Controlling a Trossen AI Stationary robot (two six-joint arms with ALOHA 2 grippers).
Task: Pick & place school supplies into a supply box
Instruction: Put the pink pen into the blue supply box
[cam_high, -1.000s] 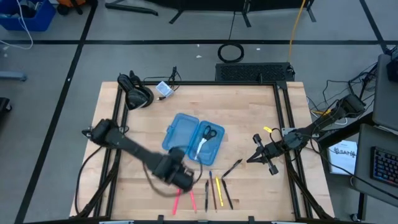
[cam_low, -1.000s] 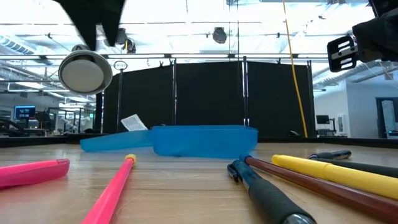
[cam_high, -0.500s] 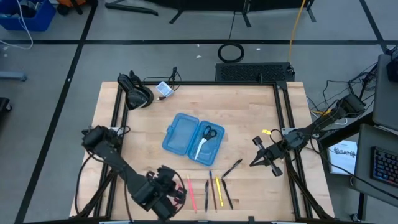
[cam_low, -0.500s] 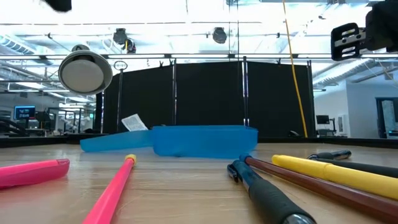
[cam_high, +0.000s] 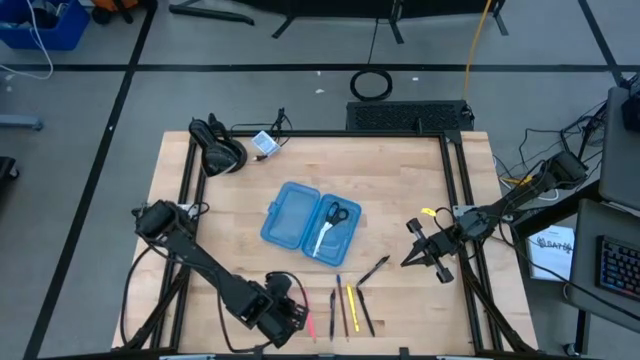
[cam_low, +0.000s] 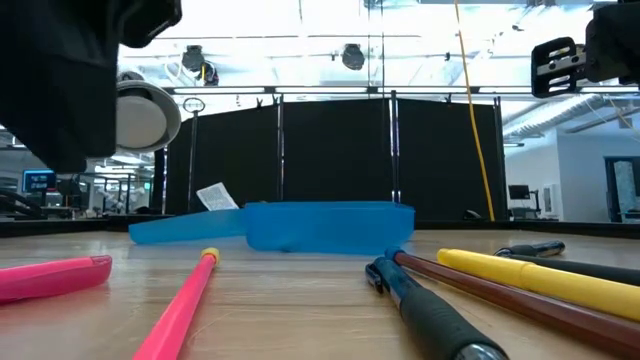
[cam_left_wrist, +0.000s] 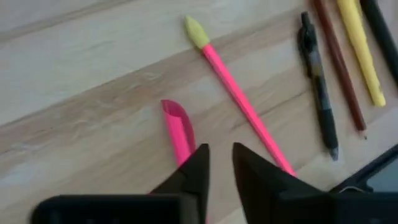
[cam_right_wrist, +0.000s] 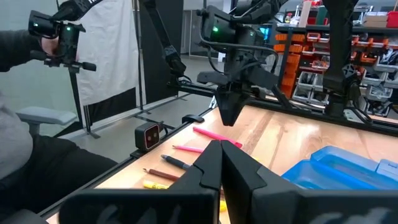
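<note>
Pink pens (cam_left_wrist: 239, 102) two, left gripper (cam_left_wrist: 221, 163) fingers narrowly apart above them, right gripper (cam_high: 412, 246) fingers closed

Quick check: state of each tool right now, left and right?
Left tool: narrowly open, holding nothing, above the short pink marker.
Right tool: closed, empty, waiting at the table's right side.

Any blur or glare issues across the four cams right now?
Low view: near pink pen and dark pen soft, ceiling lights blown out, left arm a dark blur. Left wrist view: left claw soft-edged, pens fairly sharp. High view: even light. Right wrist view: right claw blurred, background crisp.
</note>
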